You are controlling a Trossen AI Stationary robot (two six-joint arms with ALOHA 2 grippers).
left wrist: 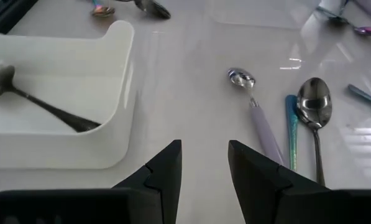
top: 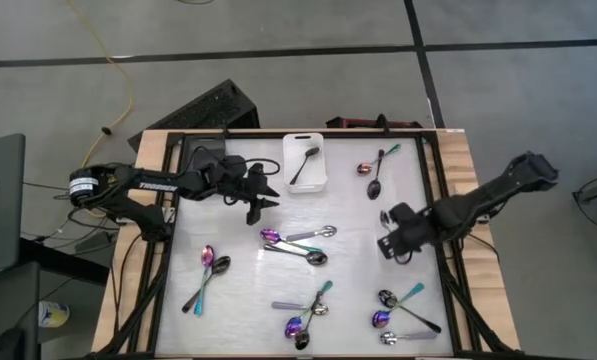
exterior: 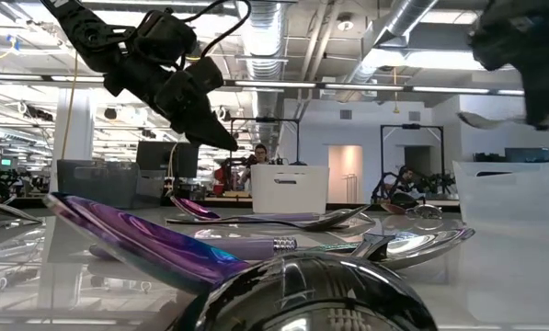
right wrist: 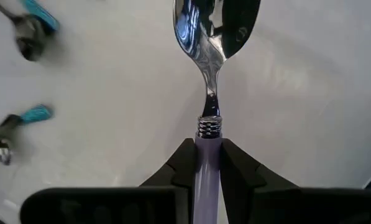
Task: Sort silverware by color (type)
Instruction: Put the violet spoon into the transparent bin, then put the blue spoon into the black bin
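Observation:
Slim spoons lie scattered on the white table: a pair [top: 374,170] near the far edge, a cluster [top: 300,242] in the middle, a pair [top: 207,275] at the left, and more [top: 308,310] [top: 403,310] along the near side. One black spoon [top: 305,165] lies in the white bin [top: 288,160], its handle end against the bin's floor [left wrist: 79,123]. My left gripper [top: 263,207] hovers open just near of that bin [left wrist: 61,149], touching nothing. My right gripper [top: 386,240] is over the table's right part, shut on a lilac-handled spoon [right wrist: 208,93]. My right gripper [right wrist: 206,146] pinches the spoon's lilac handle [right wrist: 208,140] between its two fingers, just behind the ribbed metal collar. The spoon lies level across the downward-pointing fingers, and the silver bowl [right wrist: 216,25] sticks out to one side of them. In the low view the spoon [exterior: 484,119] is lifted clear of the table.
Black frame rails [top: 168,250] run along the table's sides. In the low view a grey bin [exterior: 95,182], the white bin [exterior: 288,188] and a clear bin [exterior: 508,188] stand at the far side. Bare table [top: 238,240] lies between the left pair and the middle cluster.

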